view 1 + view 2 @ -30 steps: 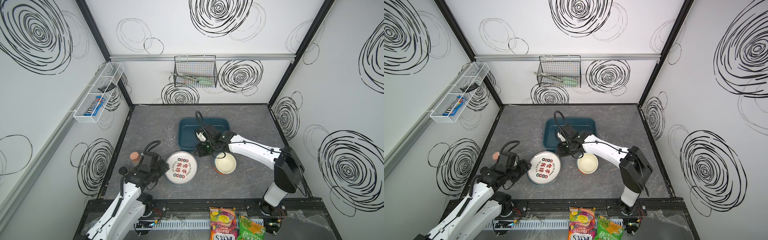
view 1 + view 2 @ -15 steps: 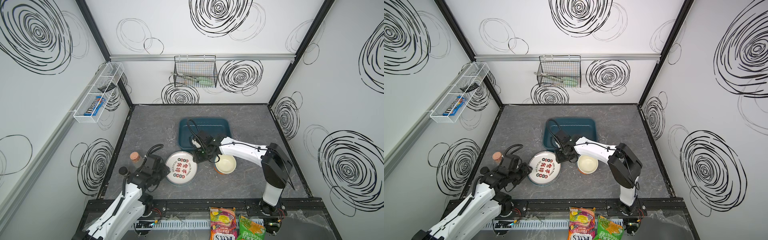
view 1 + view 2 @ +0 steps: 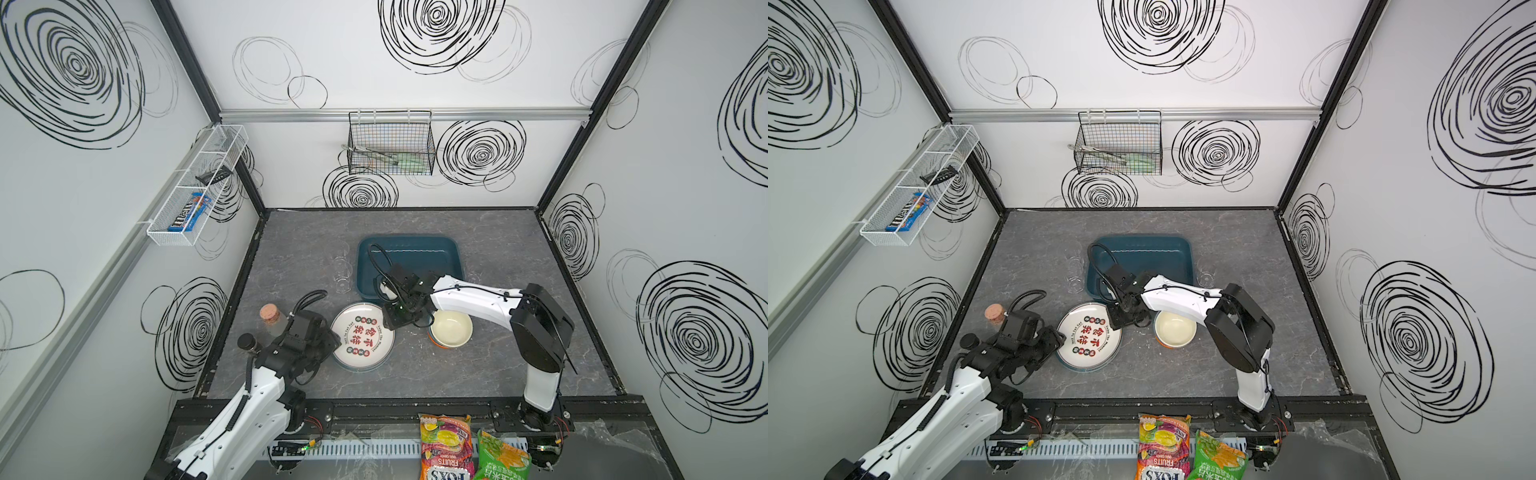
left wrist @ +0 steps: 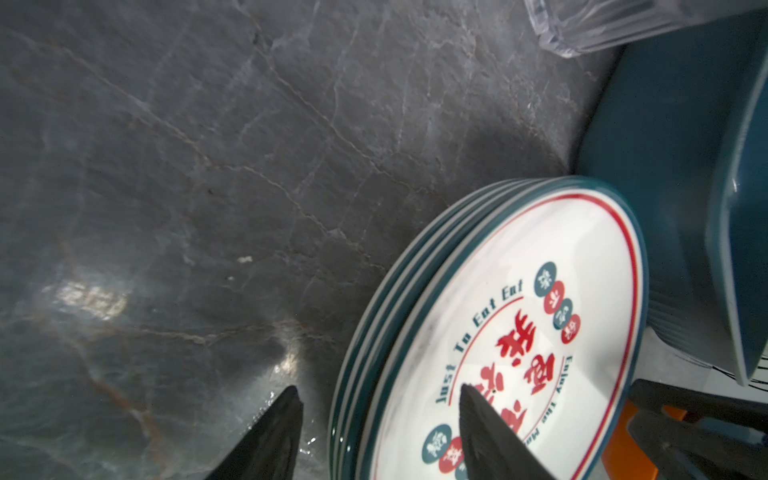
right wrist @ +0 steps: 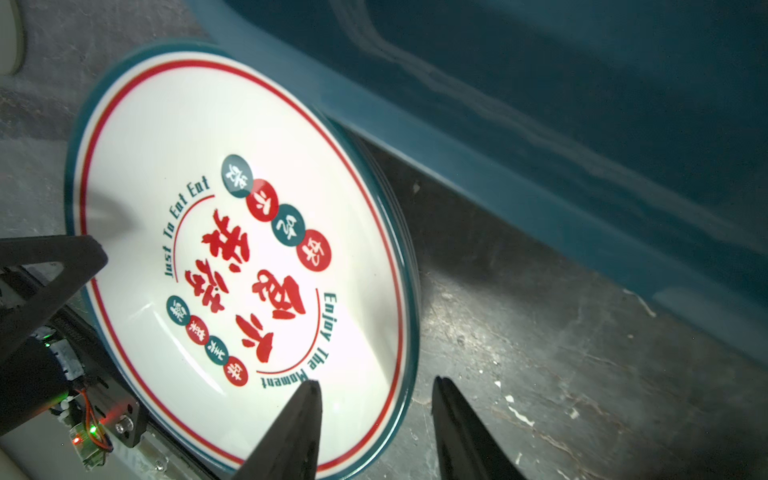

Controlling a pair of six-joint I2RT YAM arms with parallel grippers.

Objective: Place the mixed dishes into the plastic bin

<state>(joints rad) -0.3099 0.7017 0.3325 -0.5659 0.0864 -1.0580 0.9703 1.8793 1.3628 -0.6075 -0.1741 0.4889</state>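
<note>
Several plates stacked face up; bin lies lengthwise left-right

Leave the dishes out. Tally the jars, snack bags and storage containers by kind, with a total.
Jars: 2, cork-stoppered jar and dark-lidded jar
Snack bags: 2, multicolour bag and green bag
Plastic bin: 1
Wire basket: 1
Mesh rack: 1
Total: 7

Robot test cell, lab setting. White panel walls printed with black swirls box in a grey marble-look tabletop, framed by black posts and an aluminium rail. A white left arm and right arm are bolted to the black front rail, with a bare lit circuit board showing beside it.
</note>
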